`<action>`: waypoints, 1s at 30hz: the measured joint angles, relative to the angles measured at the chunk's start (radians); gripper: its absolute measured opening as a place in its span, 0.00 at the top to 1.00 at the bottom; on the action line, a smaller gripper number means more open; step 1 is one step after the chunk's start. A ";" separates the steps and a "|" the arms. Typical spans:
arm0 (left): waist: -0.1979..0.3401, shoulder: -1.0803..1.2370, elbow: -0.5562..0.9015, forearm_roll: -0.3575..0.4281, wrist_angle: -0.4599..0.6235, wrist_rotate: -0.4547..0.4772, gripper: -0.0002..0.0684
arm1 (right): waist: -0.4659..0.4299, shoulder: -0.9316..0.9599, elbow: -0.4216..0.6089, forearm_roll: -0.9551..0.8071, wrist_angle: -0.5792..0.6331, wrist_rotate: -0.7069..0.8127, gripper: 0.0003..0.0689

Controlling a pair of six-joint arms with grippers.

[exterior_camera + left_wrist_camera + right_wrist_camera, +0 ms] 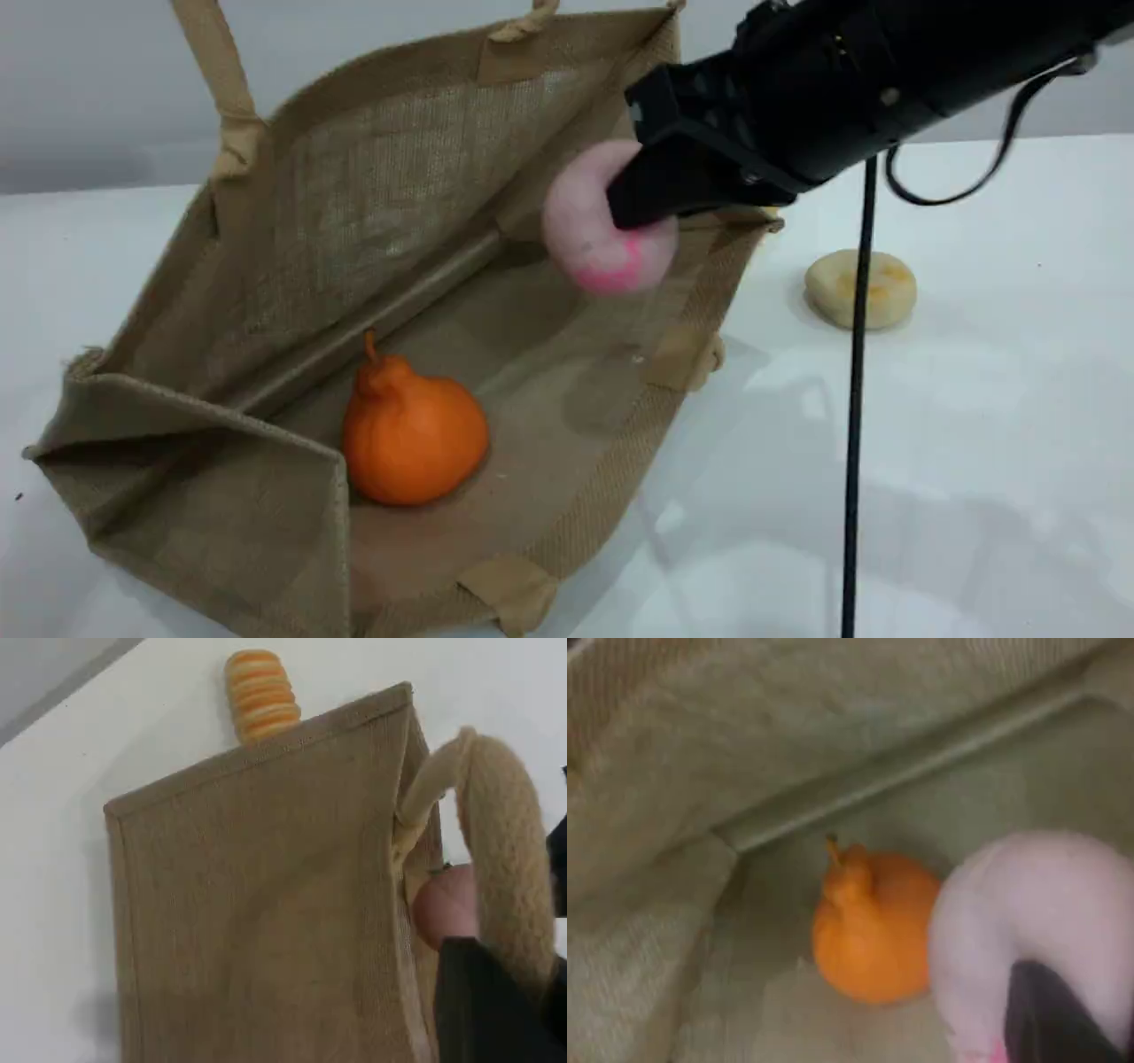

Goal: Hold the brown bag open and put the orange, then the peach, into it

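Observation:
The brown bag (266, 266) lies on its side with its mouth gaping toward the camera. Its beige handle (213, 62) is pulled up out of the scene view's top edge. In the left wrist view my left gripper (505, 992) is shut on that rope handle (505, 850), beside the bag's outer wall (266, 904). The orange (412, 434) rests on the bag's lower inside wall, also seen from the right wrist (868, 930). My right gripper (620, 199) is shut on the peach (598, 239), holding it in the air over the bag's open mouth, above and right of the orange.
A flat cream bun (859, 288) lies on the white table to the bag's right. A black cable (855, 399) hangs down in front of it. A striped yellow-orange bread roll (260, 693) sits just beyond the bag's far end.

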State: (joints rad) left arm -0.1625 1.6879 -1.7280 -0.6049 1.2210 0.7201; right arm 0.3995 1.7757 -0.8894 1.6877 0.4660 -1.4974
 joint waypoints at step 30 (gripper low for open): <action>0.000 0.000 0.000 -0.008 0.000 -0.003 0.88 | 0.140 0.460 -0.416 0.057 0.042 -0.073 0.92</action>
State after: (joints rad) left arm -0.1625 1.6879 -1.7280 -0.6126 1.2210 0.7170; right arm 0.5395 2.2353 -1.3053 1.7445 0.5078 -1.5704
